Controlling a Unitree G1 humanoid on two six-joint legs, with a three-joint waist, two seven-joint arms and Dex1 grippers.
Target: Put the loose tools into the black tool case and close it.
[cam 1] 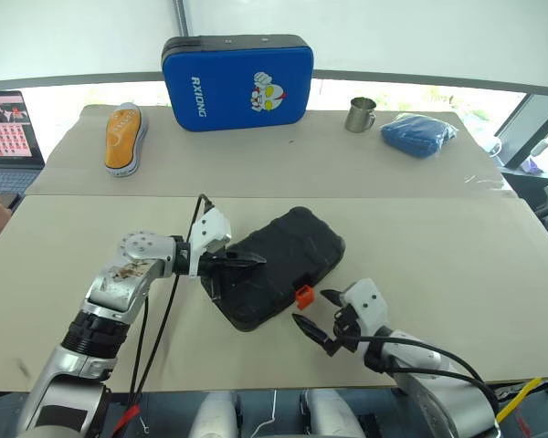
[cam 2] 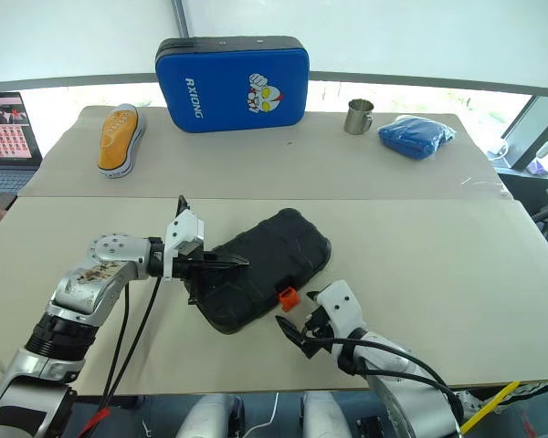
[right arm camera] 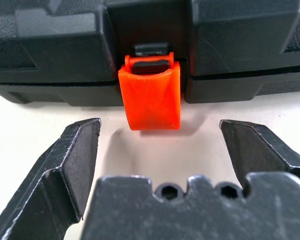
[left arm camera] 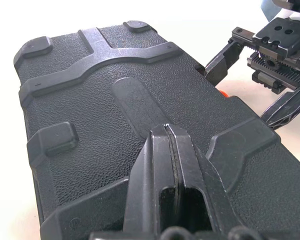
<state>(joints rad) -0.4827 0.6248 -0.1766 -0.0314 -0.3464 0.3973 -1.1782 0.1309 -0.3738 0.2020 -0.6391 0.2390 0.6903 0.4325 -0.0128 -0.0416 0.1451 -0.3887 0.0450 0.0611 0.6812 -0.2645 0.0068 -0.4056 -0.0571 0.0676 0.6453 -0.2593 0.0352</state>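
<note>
Presently, item one: black tool case [cam 1: 283, 265], lower centre of the head view, lid down, lying on the near beige table [cam 1: 457, 265]. Its long axis runs diagonally, from lower left up toward upper right of the frame.

Item two: orange latch [right arm camera: 151, 97], on the case's near long edge, hanging off the seam and tilted outward toward the table; judged not yet snapped home, though the seam itself looks shut.

Item three: right gripper [cam 1: 316, 313], lower centre-right of the head view, fingers spread wide, nothing between them. It points at the latch, which lies just beyond and above the fingertips, centred between them in the wrist view, near but apart. This is the nearer arm for the latch.

Item four: left gripper [cam 1: 242, 262], centre-left, fingers pressed together, tips resting on the ribbed lid from the case's left end, seemingly pressing it down; nothing pinched.

Item five, far table, upper frame: blue cartoon-printed case [cam 1: 237, 80], orange shoe [cam 1: 124, 137], steel cup [cam 1: 360, 114], blue cloth bundle [cam 1: 418, 133]. Laptop screen [cam 1: 9, 128] at the left edge.

Loose tools: judged already stowed. Remaining step, by judgement: push the latch up against the lid.
</note>
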